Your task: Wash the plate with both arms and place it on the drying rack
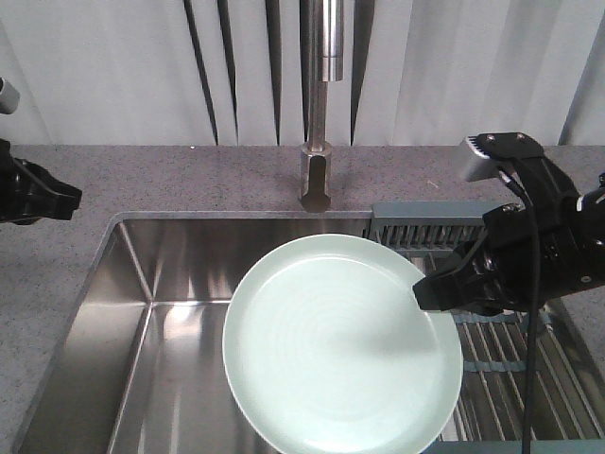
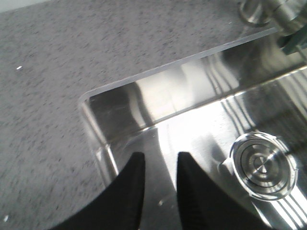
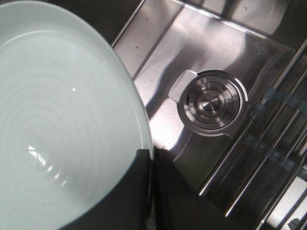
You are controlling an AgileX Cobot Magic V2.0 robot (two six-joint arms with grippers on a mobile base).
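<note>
Exterior front-facing view: two black arms work over a steel sink (image 1: 142,284) that is set in a grey speckled surface (image 1: 189,175).
Right gripper (image 1: 437,293): it is closed on the right rim of the plate. In the right wrist view the two black fingers pinch the rim with no gap left.
Plate (image 1: 340,350): pale mint-green and round, with the face up. It spreads out to the left of the right gripper and is held over the sink basin. Faint rings and small light spots show on it.
Right arm (image 1: 534,246): it comes in from the right side, with a silver-grey block near the wrist.
Left gripper (image 2: 159,160): the fingers are only a little apart and nothing is between them. A rounded corner of the sink lies just ahead of the fingertips.
Left arm (image 1: 28,194): it is at the left edge above the surface, well apart from the plate.
Drain (image 3: 209,102): a round steel disc on the sink floor, to the left of the right gripper. In the left wrist view it is to the right of the left gripper.
Drying rack (image 1: 501,364): thin metal rods in a grey-blue frame lie under the right gripper, and the slotted upright part stands behind it. The plate is not set in it.
Faucet (image 1: 321,95): a steel faucet stands upright behind the sink, to the far left of the right gripper.
</note>
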